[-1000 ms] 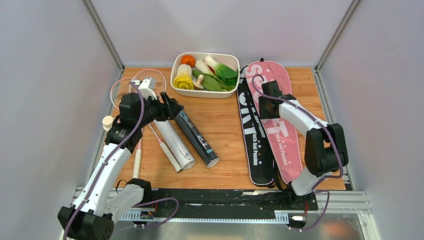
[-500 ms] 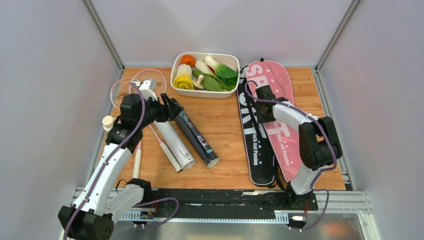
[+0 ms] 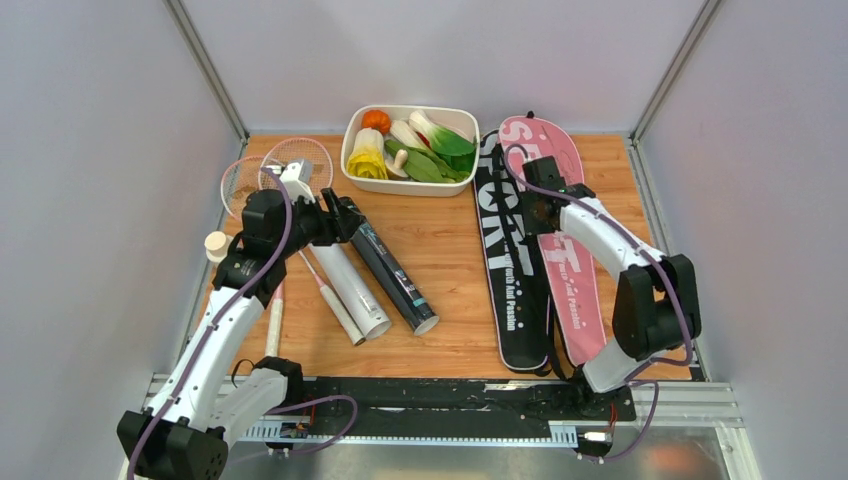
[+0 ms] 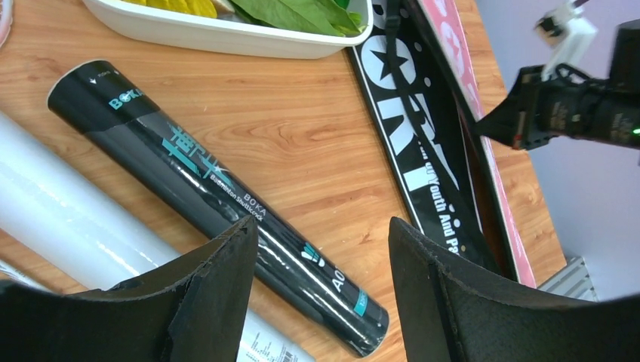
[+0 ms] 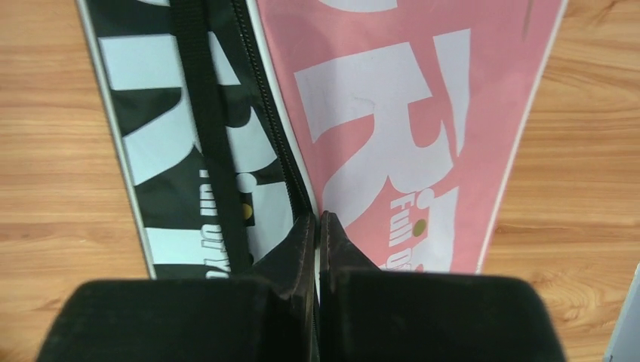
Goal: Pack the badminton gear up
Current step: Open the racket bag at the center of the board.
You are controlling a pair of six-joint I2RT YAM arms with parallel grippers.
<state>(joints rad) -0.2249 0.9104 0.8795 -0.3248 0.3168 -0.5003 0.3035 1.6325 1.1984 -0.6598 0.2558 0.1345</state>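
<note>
In the right wrist view the right claw [image 5: 318, 219] is seen pressed together at the zip edge of the black cover [image 5: 151, 196] (pink cover [image 5: 407, 113] adjoining); the left claw [image 4: 323, 226] is held apart above the black tube [image 4: 211, 181], left of that cover.

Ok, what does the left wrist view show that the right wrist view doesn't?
Left wrist only: the black tube, the white tube, the tray of vegetables, and the open left end effector. Right wrist only: large white lettering on the pink cover, close up. Both: the black cover, the pink cover, the table and the shut right end effector.
</note>
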